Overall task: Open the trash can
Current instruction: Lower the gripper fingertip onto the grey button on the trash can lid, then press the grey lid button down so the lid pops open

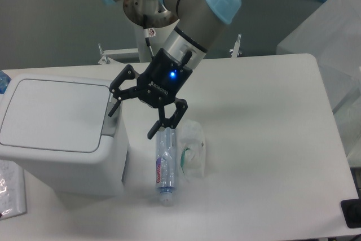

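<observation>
White table; bin lid down. Gripper splayed wide, holding nothing, beside the tab. Risk: finger slips past tab, nudges bottle.

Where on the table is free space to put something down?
The right half of the table is bare, from the crumpled plastic bag to the right edge. The near strip before the bottle is bare too. It is crowded between the trash can and the bottle, under the open hand.

Probably a lab: robot arm, white table.
</observation>
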`<state>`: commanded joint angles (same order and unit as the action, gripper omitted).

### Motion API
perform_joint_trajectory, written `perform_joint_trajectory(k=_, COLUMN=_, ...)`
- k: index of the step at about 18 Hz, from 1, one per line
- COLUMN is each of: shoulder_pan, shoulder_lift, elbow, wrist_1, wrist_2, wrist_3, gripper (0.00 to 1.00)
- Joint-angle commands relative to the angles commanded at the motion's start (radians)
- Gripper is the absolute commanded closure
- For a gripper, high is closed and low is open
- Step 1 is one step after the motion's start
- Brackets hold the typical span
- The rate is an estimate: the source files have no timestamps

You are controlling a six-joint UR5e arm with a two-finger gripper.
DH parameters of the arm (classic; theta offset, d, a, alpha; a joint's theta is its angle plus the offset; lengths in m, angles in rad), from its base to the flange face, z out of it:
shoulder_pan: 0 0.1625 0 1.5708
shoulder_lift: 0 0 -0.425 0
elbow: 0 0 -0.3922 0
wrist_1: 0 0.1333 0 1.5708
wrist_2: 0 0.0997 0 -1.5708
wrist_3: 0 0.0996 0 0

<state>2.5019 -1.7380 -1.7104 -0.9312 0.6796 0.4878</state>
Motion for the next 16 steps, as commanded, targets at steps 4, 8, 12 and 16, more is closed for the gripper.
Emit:
perform_joint_trajectory(k=4, shoulder_pan=0.000, shoulder_lift=-0.011, elbow=0.005, wrist_1=0.003, wrist_2=0.003, wrist_3=0.006, gripper=0.00)
perform_joint_trajectory(k=8, shoulder_pan=0.000, shoulder_lift=-0.018, elbow=0.005, wrist_1=0.006, wrist_2=0.009, wrist_3=0.008, gripper=0.00)
perform_joint_trajectory(k=12, shoulder_pan=0.000, shoulder_lift=-0.018, elbow=0.002, wrist_1=0.006, wrist_2=0.011, wrist_3=0.006, gripper=0.00)
perform_joint_trajectory(k=16, shoulder_pan=0.000, shoulder_lift=-0.020, elbow=0.000, wrist_1=0.006, wrist_2=0.011, wrist_3=0.006, gripper=0.00)
